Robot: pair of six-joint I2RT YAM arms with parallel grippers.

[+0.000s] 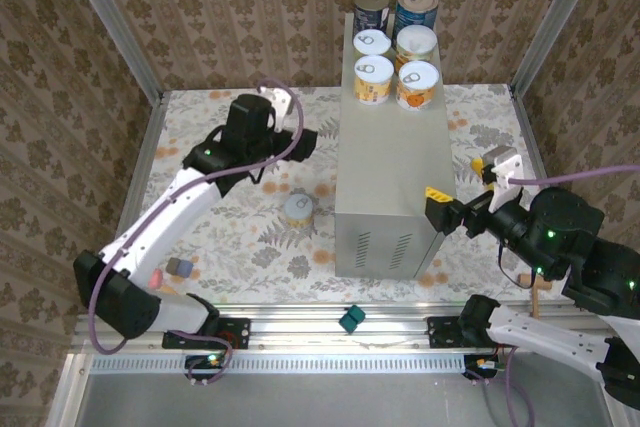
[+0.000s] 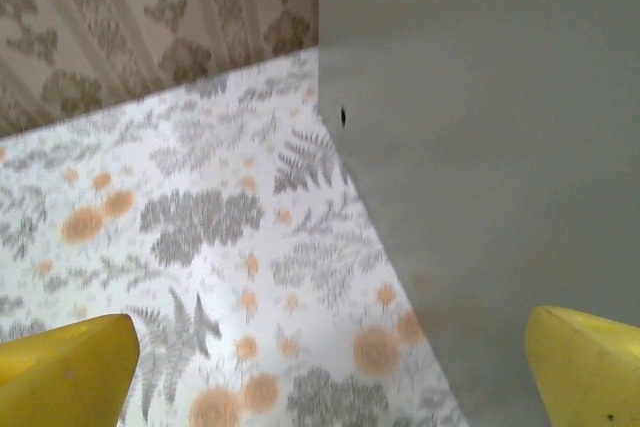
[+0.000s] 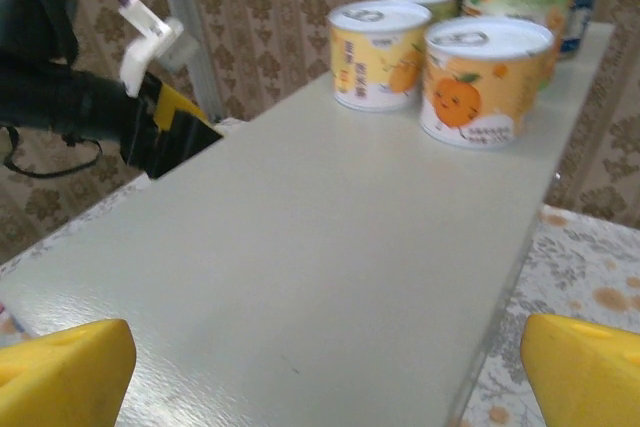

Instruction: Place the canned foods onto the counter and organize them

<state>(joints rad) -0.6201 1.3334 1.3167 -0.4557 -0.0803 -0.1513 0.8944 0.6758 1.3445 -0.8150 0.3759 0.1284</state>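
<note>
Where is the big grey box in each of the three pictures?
Top external: the counter stands in the middle, with cans at its far end.
Left wrist: its grey side takes up the right half.
Right wrist: its flat top runs from near to far, with the cans at the back.
Shared landmark: the flowery floor beside it.

No legible text on cans
</note>
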